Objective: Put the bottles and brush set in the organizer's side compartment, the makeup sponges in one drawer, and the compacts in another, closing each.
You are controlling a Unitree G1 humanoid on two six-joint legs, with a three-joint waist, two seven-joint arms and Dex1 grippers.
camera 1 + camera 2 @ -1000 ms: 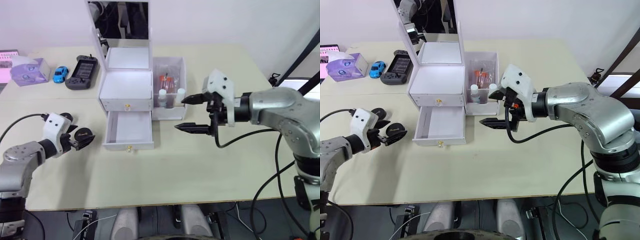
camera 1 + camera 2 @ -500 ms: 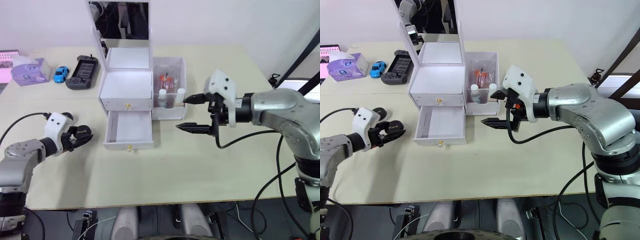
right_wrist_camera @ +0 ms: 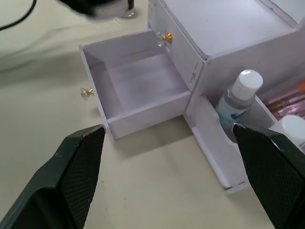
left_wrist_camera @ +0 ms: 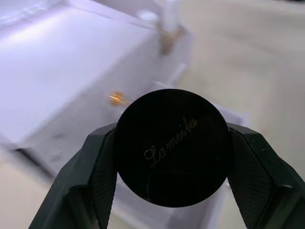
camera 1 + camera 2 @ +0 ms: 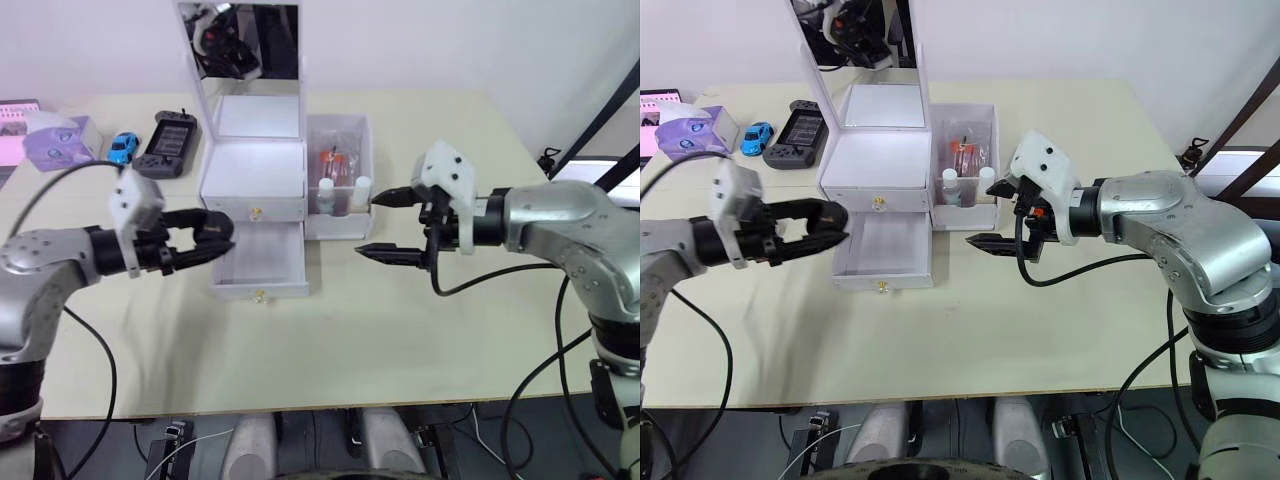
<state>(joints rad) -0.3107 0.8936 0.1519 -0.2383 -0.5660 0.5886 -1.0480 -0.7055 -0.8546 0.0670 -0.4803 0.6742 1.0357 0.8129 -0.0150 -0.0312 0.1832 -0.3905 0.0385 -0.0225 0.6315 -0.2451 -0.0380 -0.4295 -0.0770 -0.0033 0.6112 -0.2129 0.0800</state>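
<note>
Beige matte tabletop (image 5: pixel 330 330) carries a white boxy organizer (image 5: pixel 255 175) with an upright mirror lid. Its lower drawer (image 5: pixel 258 265) stands pulled out; white-capped bottles (image 5: pixel 325 195) fill the side compartment (image 5: pixel 340 175). The left gripper (image 5: pixel 215 238) clamps a round glossy black compact (image 4: pixel 172 147) over that drawer. The right gripper (image 5: pixel 385 225) hangs spread wide beside the compartment. A black handheld console (image 5: pixel 163 143) lies behind.

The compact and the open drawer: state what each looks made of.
Compact: likely glossy black plastic; smooth lid with soft sheen and gold script. Open drawer: probably matte white plastic or painted board, hard to tell; flat, even walls, with a gold metallic-looking knob.
</note>
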